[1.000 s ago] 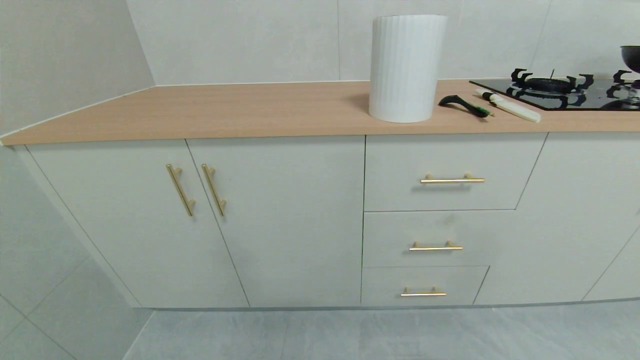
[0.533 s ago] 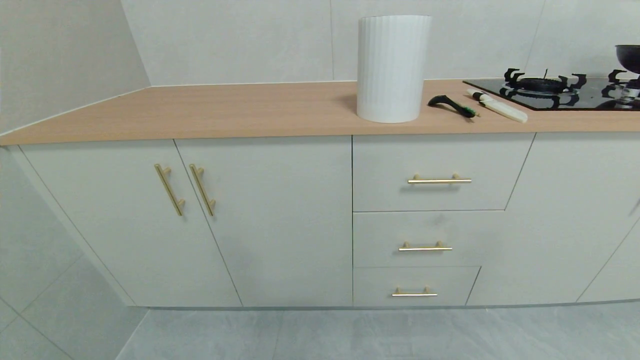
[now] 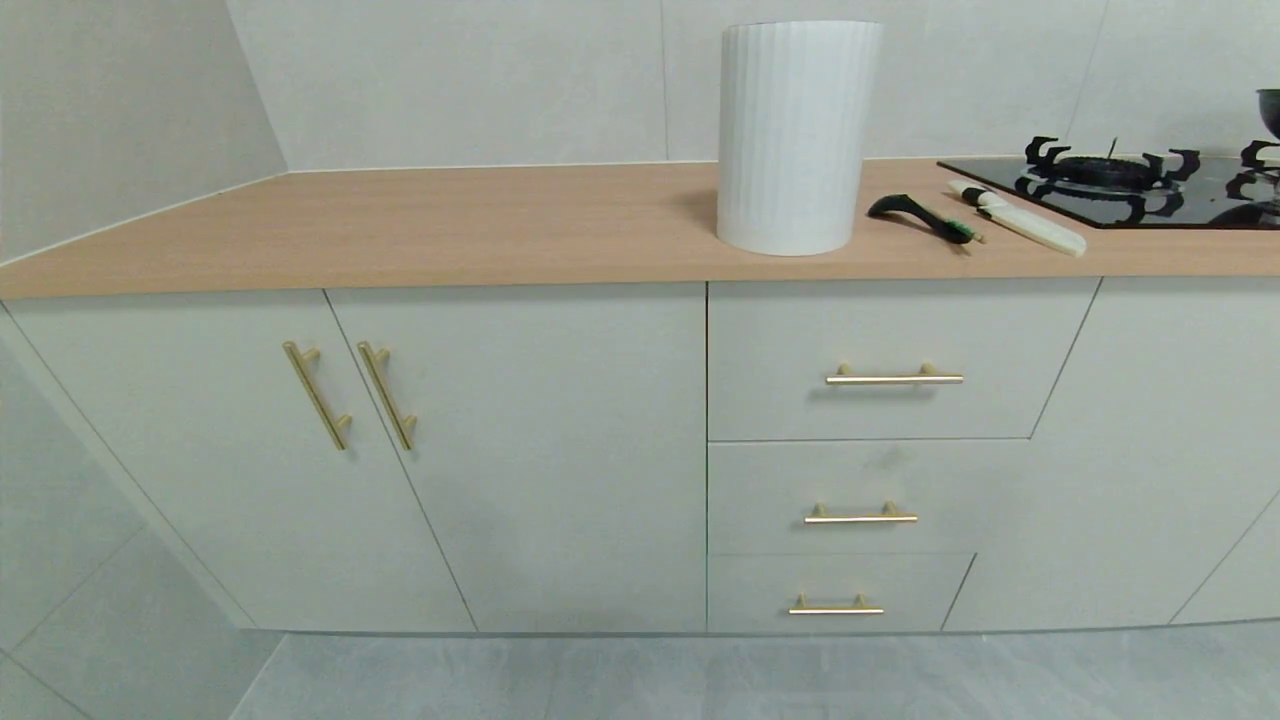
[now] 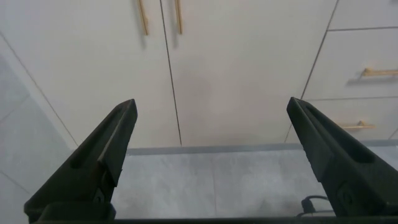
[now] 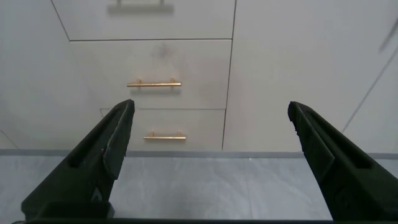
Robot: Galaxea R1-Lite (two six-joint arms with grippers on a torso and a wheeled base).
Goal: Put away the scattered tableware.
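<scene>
**Head view.** A wood bench [image 3: 400, 225] carries a tall white ribbed canister [image 3: 797, 135], upright near the front edge. On the canister's hob side, near it but apart from it, a black peeler [image 3: 920, 217] with a green part lies flat. Just beyond the peeler lies a cream knife [image 3: 1020, 216], close to the corner of the black hob [image 3: 1130, 185]. Below the canister are three stacked drawers [image 3: 880, 340], all shut, each with a brass bar handle. Two shut doors [image 3: 520, 450] stand on the canister's other side, their handles side by side.

**Left wrist view.** The left pincer [image 4: 211, 109] is spread wide. It holds nothing between its fingers and touches nothing. It hangs low in front of the two doors, with their meeting seam and the lower ends of their handles behind it. The grey floor [image 4: 205, 180] lies beneath, and the drawers' edge shows at one side.

**Right wrist view.** The right pincer [image 5: 211, 107] is likewise wide apart, empty and free of contact. It hangs before the two lower drawers, whose handles show between its fingers, with floor below.
</scene>
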